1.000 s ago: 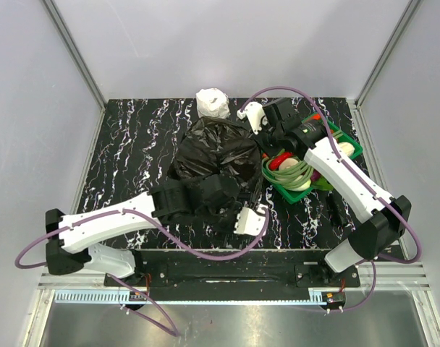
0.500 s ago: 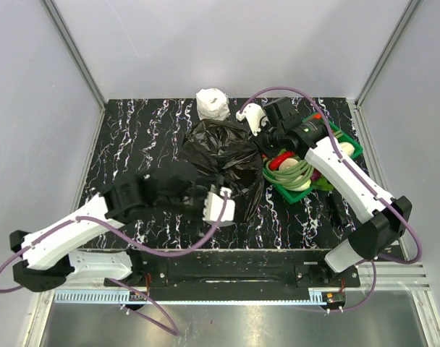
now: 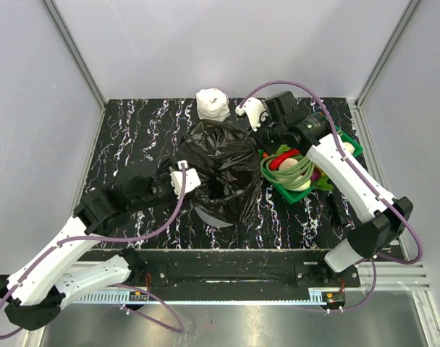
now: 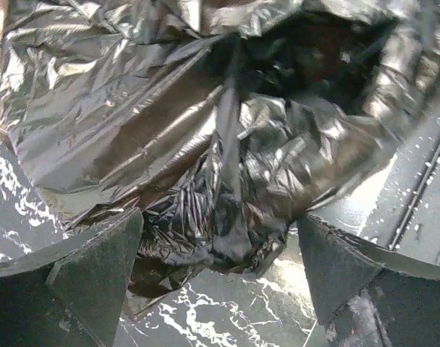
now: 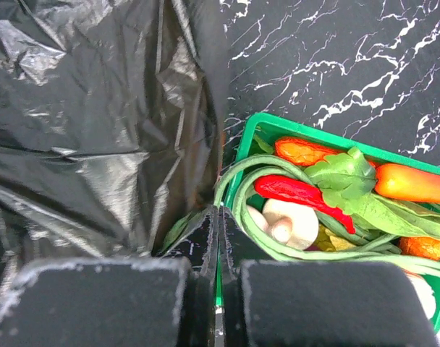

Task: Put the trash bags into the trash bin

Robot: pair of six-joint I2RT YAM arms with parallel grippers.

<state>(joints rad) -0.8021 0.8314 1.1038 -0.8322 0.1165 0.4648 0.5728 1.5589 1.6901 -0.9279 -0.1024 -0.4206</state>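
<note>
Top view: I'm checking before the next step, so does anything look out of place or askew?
Yes. The bag is heaped crumpled over the bin rather than tucked in; only a grey sliver of bin shows at its near side. In the right wrist view its edge lies against the basket rim.

Left gripper (image 3: 182, 181) back leftward, seemingly off the trash bags (image 3: 220, 170)

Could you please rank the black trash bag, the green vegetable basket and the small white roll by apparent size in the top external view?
1. Largest by far: the glossy black plastic trash bag.
2. Next: the green rectangular plastic basket of vegetables, partly covered.
3. Smallest: the small white wrapped roll.
</note>
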